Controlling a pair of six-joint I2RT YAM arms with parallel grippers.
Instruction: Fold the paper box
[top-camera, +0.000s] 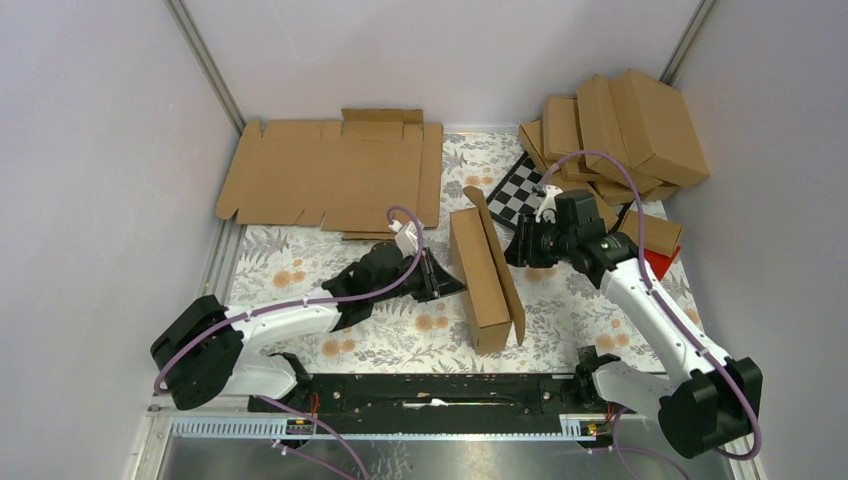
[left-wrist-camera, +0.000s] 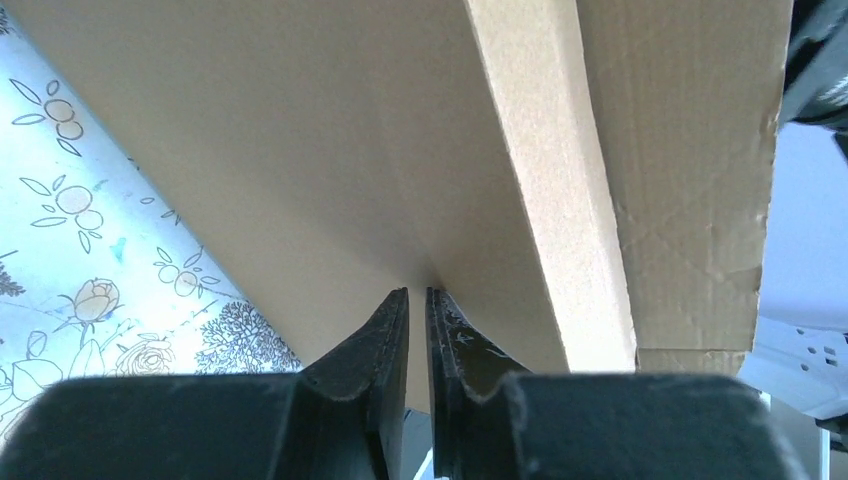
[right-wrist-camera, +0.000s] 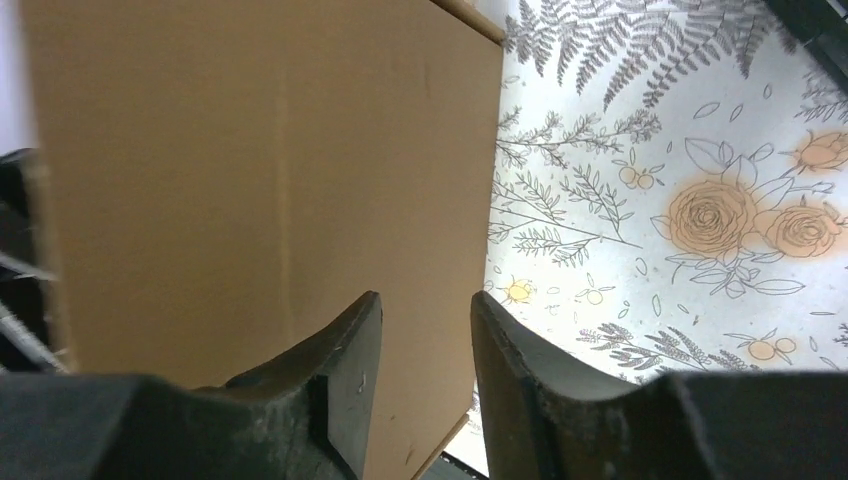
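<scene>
Paper box (top-camera: 478, 285), the plain brown corrugated cardboard carton, is sitting part-folded mid-table, long axis running near to far. A tall flap is standing up along its right side.

- Left gripper (top-camera: 452, 283) is coming in low from the left, with its tips at the box's left wall. Its fingers are only a thin slit apart, with nothing between them.
- Right gripper (top-camera: 513, 247) is sitting just beside the upright flap at the box's far right. Its fingers are clearly apart and clamping nothing.

What each view is adding:
- Left wrist: the left gripper (left-wrist-camera: 418, 300) tips are looking to be touching the box (left-wrist-camera: 330, 150) wall. The box's narrow top face is showing as a paler band to the right. The overhead view is not resolving this contact.
- Right wrist: the right gripper (right-wrist-camera: 425, 312) is facing a flat cardboard face (right-wrist-camera: 260, 180) that is filling the left half. Cannot tell whether it is touching.
- Only the overhead view is showing the rest of the scene:
  - a flat brown die-cut cardboard sheet (top-camera: 330, 175) at far left
  - a pile of folded brown cartons (top-camera: 630, 125) leaning in the far right corner
  - a black-and-white checkered board (top-camera: 518, 190) near them
  - a small red block (top-camera: 662, 262) beyond the right arm

Surface: a white floral-print cloth (top-camera: 390, 340) with orange roses is covering the table. Plain white walls on metal corner posts (top-camera: 205, 60) are enclosing it.
</scene>
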